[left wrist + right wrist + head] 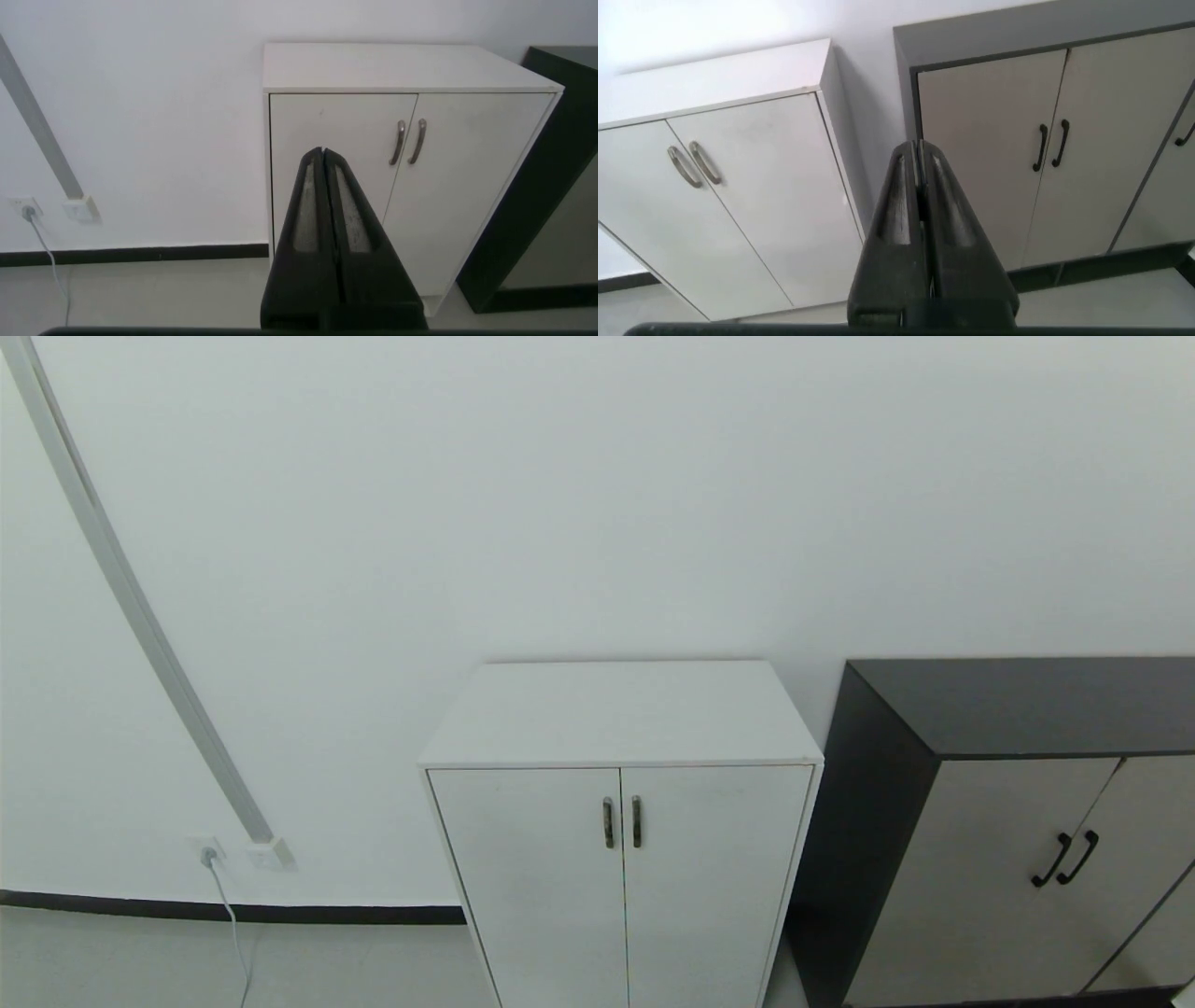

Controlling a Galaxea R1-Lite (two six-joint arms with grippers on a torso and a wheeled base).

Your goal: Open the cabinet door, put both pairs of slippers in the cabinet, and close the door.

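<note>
1. Straight ahead in the head view I see the cabinet point(621, 714), white, standing on the floor point(112, 961) with its back against the wall point(597, 476).
2. Both of its doors point(532, 877) are shut and sit flush with each other.
3. The two handles point(609, 822) stand upright side by side at the seam where the doors meet, near the top edge.
4. My left gripper point(323, 154) hangs in front of the cabinet, well apart from it. Its jaws are pressed together with nothing between them, and it points at the left-hand door.
5. My right gripper point(920, 145) is also off the furniture. Its jaws are pressed together and hold nothing, and it points at the strip where the cabinet meets its neighbour.
6. That neighbour is a dark cabinet point(1008, 709), just beside the white one on my right. Its grey front is shut too.
7. Low on the wall to my left of the cabinet there is a socket point(207, 852). A cable point(231, 919) is plugged into it and drops to the floor.
8. A pale conduit point(121, 579) runs up the wall at a slant from a small box beside the socket.
</note>
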